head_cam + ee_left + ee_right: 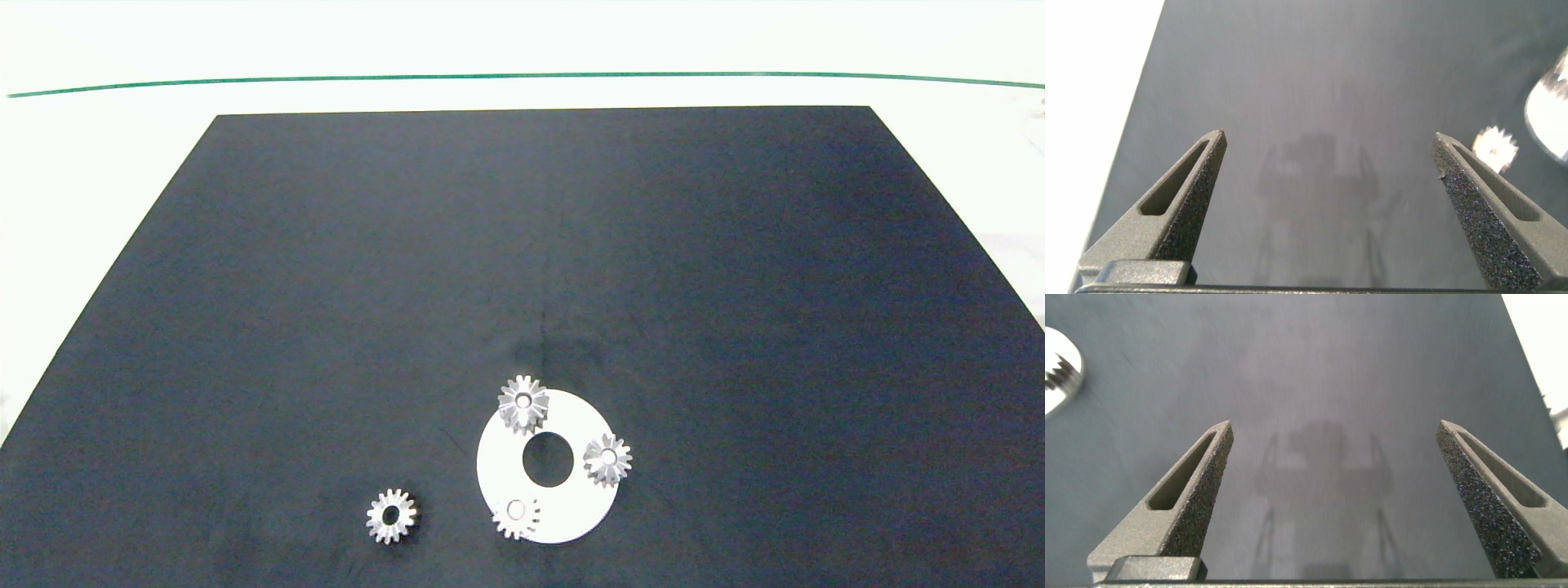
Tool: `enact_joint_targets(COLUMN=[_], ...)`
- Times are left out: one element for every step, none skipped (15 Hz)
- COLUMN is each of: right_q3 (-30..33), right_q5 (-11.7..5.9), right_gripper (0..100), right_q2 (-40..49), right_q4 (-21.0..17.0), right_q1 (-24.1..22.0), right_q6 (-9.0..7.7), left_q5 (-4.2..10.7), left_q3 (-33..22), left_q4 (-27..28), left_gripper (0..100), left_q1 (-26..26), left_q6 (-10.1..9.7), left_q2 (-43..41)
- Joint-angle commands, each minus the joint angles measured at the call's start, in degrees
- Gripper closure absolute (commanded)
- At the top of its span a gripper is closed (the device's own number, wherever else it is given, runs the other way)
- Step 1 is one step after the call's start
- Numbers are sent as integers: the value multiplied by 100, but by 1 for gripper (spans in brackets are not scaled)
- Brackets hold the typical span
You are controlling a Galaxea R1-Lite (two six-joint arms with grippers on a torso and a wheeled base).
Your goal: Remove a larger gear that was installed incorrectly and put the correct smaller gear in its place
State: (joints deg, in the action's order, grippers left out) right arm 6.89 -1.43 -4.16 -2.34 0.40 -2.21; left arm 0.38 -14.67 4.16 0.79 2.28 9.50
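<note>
A white ring plate (571, 514) lies on the black mat near the front edge. Two thick star-toothed gears of the larger kind sit on it, one at the far rim (523, 403) and one at the right rim (607, 459). A flatter wide-bore gear (516, 516) rests on its near-left rim. The loose smaller gear (391, 515) lies on the mat left of the plate and also shows as a smaller gear (1494, 147) in the left wrist view. My left gripper (1329, 143) and right gripper (1335, 429) hang open over bare mat, both outside the head view.
The black mat (539, 245) covers most of the white table, with a green line (522, 76) beyond it. The plate's edge (1550, 106) shows in the left wrist view, and its edge with gear teeth (1057, 371) in the right wrist view.
</note>
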Motion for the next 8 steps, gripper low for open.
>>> enact_joint_targets(right_q3=[1640,1711,1658,1500,1421,1403,1403,1403], right_q5=[204,371,556,600,600,600,600,600], right_gripper=[0,0,0,0,0,0,0,0], right_q2=[-2080,-2406,-2537,-2485,-2414,-2370,-2362,-2353], right_q4=[-170,-161,-179,-179,-179,-179,-179,-179], right_q1=[171,232,285,294,294,303,303,303], right_q6=[-25,19,124,177,177,177,177,185], left_q5=[-20,-20,-20,6,50,50,68,164], left_q3=[-2647,-2910,-3086,-3297,-3499,-3684,-3842,-3991], left_q4=[1263,1263,1263,1298,1395,1509,1518,1527], left_gripper=[0,0,0,0,0,0,0,0], left_q1=[-53,-185,-633,-1433,-1969,-2153,-2452,-2760], left_q6=[1099,1389,1495,1486,1451,1451,1442,1345], left_q2=[2584,3067,3542,4034,4526,4974,5361,5730])
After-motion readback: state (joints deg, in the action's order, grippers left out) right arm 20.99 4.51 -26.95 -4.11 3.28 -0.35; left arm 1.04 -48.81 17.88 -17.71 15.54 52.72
